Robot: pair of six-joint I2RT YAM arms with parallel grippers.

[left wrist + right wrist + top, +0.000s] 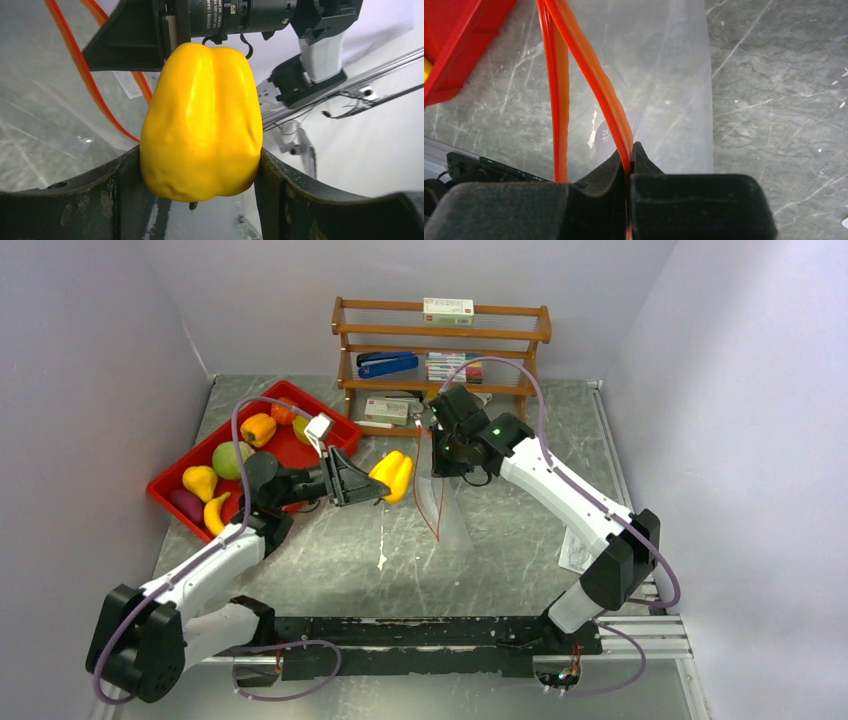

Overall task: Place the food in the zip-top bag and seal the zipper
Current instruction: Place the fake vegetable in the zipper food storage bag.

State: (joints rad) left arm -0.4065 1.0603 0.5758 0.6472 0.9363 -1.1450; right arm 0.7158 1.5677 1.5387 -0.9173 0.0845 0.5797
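Left gripper (365,482) clamps yellow plastic toy pepper (393,475), frame centre | right gripper (630,155) pinches red-orange zipper strip (594,75) of clear floppy bag (447,508) | advice: enter between the strips, release low.

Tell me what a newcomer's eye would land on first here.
The bright yellow pepper, clamped in the left gripper at mid-table, stands out first. Right beside it, the right gripper pinches the red-orange zipper, lifting the clear zip-top bag by its mouth. At the far left, a red tray holds more toy food.
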